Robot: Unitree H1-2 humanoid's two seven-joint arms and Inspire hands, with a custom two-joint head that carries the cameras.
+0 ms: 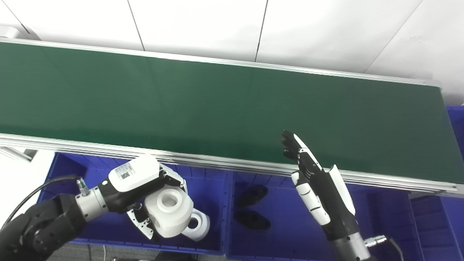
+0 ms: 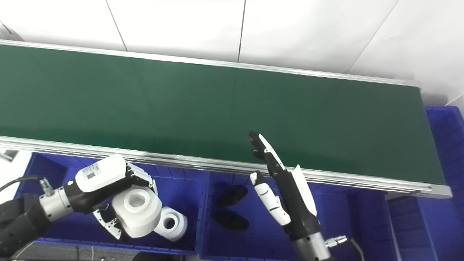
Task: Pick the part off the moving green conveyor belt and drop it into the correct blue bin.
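My left hand (image 1: 139,188) is shut on a white cylindrical part with a round hole (image 1: 169,210) and holds it over the left blue bin (image 1: 90,170). A second white part (image 1: 197,224) lies in that bin right beside the held one. My right hand (image 1: 311,177) is open and empty, fingers straight, raised over the belt's near rail above the middle blue bin (image 1: 286,235). The green conveyor belt (image 1: 217,105) carries no part in view.
Two black parts (image 1: 252,206) lie in the middle bin. More blue bins (image 1: 431,224) stand at the right, one past the belt's end (image 1: 457,119). A silver rail (image 1: 224,163) runs along the belt's near side. A white wall stands behind.
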